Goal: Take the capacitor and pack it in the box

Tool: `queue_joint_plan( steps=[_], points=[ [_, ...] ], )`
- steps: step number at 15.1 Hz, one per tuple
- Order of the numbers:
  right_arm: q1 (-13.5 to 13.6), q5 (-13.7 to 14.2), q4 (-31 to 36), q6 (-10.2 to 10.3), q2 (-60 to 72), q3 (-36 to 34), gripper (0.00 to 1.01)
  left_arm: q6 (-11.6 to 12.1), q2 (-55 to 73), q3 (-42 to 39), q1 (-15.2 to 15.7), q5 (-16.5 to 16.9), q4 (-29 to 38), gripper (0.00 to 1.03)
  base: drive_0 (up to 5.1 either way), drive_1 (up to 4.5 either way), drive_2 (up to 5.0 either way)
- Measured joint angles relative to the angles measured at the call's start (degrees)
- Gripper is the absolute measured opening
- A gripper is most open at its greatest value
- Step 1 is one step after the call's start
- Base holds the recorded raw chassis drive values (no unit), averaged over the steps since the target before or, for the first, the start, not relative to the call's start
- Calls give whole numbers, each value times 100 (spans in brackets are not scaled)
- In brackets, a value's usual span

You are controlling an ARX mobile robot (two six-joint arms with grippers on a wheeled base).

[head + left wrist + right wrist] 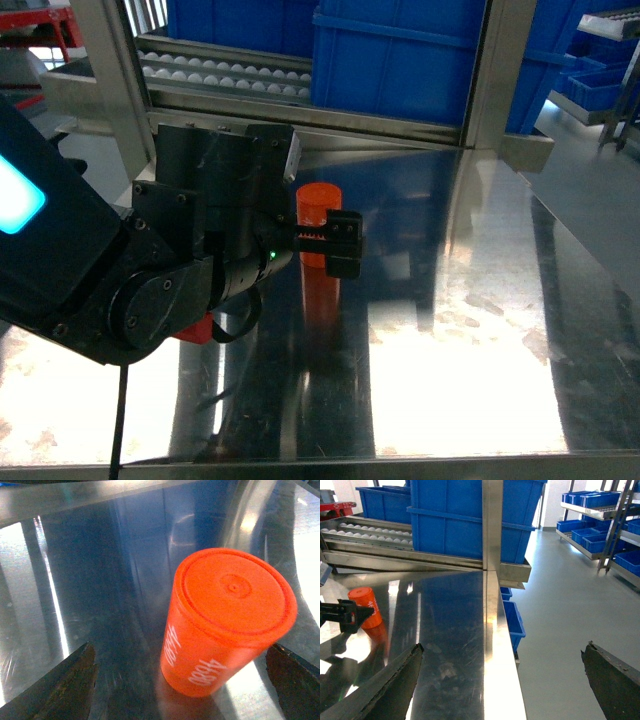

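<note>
- Head view: the orange capacitor (321,228) stands upright on the shiny steel counter (480,340), with its reflection running down the metal below it.
- The left end effector (335,243) is at the capacitor, its black fingers (340,228) in front of the cylinder's lower half; from here I cannot tell whether they press on it.
- Behind the capacitor a roller rack (225,78) and blue crates (400,60) sit past the counter's back edge. The right end effector is out of this view.
- Left wrist view: the capacitor (225,620) fills the right centre, its flat lid facing the camera and white printed digits on its side.
- The two finger tips (60,690) of the left end effector show in the bottom corners, spread wide, one on each side of the capacitor and clear of it: open, gripping nothing.
- Right wrist view: the capacitor (366,608) stands far left on the counter (455,630), with the left end effector (350,615) just in front of it.
- The right end effector (502,680) has its fingers (390,685) spread apart at the bottom corners, empty, well to the right of the capacitor near the counter's edge.
- Beyond that edge lie a grey floor (560,595) and shelves of blue bins (600,525).
</note>
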Motion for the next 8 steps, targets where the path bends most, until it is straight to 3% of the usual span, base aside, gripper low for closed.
queue_joint_plan(
  steps=[4, 5, 8],
  points=[
    [0, 0, -2, 0, 0, 0, 98, -83, 479, 586, 31, 50, -282, 97, 0, 0, 0],
    [0, 0, 0, 0, 0, 0, 98, -107, 516, 645, 31, 68, -282, 87, 0, 0, 0],
    [0, 2, 0, 0, 0, 0, 98, -109, 560, 699, 24, 90, -212, 74, 0, 0, 0]
  ],
)
